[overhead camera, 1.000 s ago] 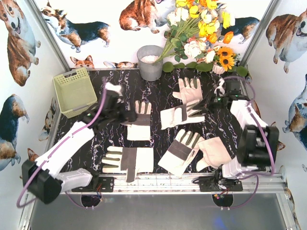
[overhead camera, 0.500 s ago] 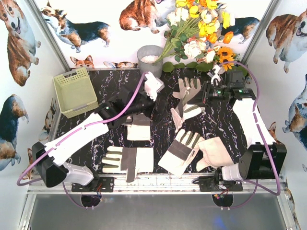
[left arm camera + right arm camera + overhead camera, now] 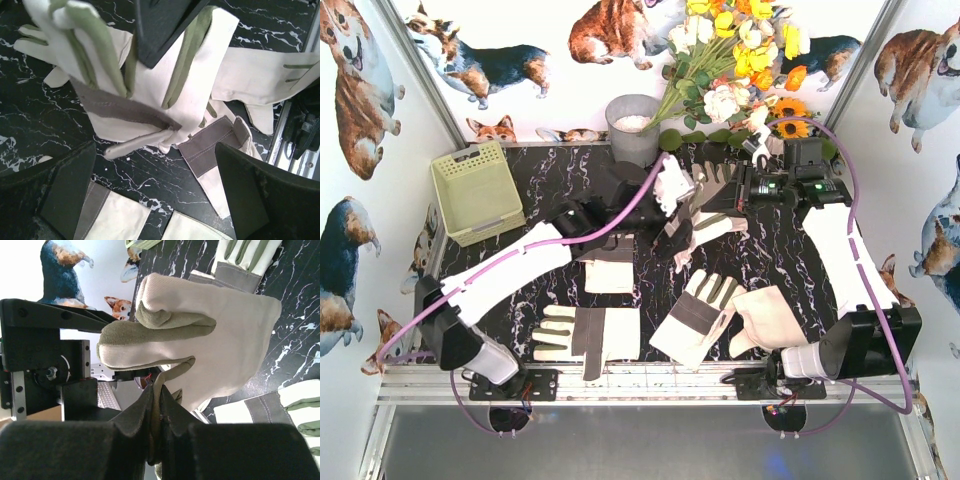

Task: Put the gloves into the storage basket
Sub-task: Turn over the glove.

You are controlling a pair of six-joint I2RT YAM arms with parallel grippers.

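Your right claw [image 3: 156,410] was pinched tight on the edge of one glove [image 3: 200,340]. It held the glove up in the air over the far middle of the table [image 3: 775,260]. The glove hung floppy and folded, so it looked soft and light. Your left claw [image 3: 672,200] was wide open with nothing in it, just beside the hanging glove. The other gloves [image 3: 585,335] lay flat on the table, nearer to you. The storage basket [image 3: 475,190] sat at the far left, well apart. I think a soft glove like this would bend and swing. The best place to grab was the thick cuff or a bunched fold, not one thin finger.
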